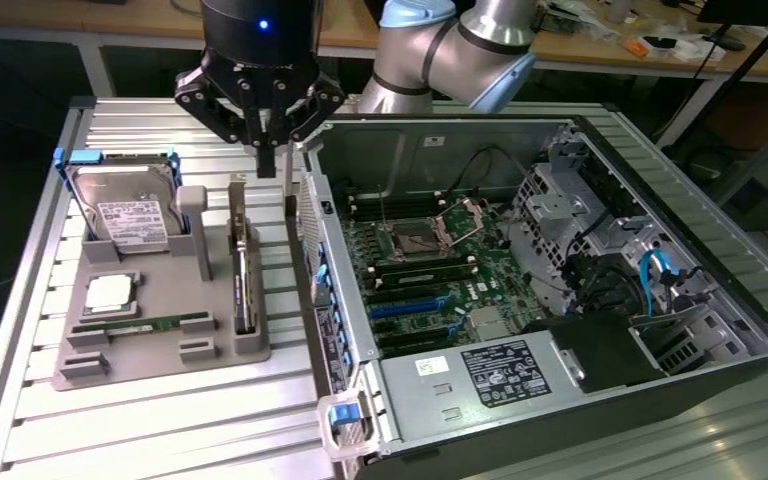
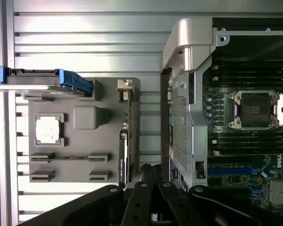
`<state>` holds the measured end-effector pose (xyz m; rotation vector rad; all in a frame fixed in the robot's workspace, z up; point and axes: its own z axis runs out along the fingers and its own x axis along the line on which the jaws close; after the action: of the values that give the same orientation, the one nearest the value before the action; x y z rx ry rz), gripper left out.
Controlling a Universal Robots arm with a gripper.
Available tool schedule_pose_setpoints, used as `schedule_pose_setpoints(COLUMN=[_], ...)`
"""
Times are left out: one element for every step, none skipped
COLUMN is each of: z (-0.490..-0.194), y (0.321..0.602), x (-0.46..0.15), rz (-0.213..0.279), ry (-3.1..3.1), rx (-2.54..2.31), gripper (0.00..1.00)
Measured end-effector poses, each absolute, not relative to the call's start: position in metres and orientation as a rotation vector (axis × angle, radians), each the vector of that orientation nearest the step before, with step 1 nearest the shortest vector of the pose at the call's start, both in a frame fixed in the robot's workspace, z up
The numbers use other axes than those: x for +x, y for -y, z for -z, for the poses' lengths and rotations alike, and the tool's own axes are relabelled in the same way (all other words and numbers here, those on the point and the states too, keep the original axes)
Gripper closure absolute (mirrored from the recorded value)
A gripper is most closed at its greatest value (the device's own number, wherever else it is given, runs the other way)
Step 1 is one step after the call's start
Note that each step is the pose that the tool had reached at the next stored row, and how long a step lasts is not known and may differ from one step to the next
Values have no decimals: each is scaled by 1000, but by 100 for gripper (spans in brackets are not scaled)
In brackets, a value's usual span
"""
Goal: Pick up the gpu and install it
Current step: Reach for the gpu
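The claw (image 1: 267, 165), clenched on nothing, hangs between the grey tray (image 1: 157, 350) and the computer case (image 1: 357, 130), so a good grab needs it spread and centred over the graphics card (image 1: 240, 270) standing on edge in the tray's case-side slot.

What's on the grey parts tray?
The grey tray holds a hard drive in a blue caddy, a CPU, a RAM stick and the gpu standing on edge. The gpu's lower edge is sunk in the tray, and the drive covers the tray beneath it.
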<state>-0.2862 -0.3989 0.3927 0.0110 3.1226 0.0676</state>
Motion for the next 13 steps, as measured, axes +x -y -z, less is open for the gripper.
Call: schedule_pose_setpoints(z=[-393,-393,-393,-393,-393,-393,-393,-393,-393,-393,-392,-392,-392], y=[399,399,399,399,399,399,399,399,399,399,399,399,399], x=[-289,-292,-295,-297,-300,-303,-305,-307,-309,-311,-313,-314,-314], rz=[-68,-68,-68,-68,-68,-68,-68,-68,-68,-68,-68,-68,-68], ry=[-3122,-3122,-3123,-3122,-3123,-3123,-3122,-3123,-3123,-3123,-3123,-3122,-3123], rx=[11,11,11,11,11,11,11,11,11,11,11,11,11], gripper=[89,89,89,89,89,89,89,89,89,89,89,89,89])
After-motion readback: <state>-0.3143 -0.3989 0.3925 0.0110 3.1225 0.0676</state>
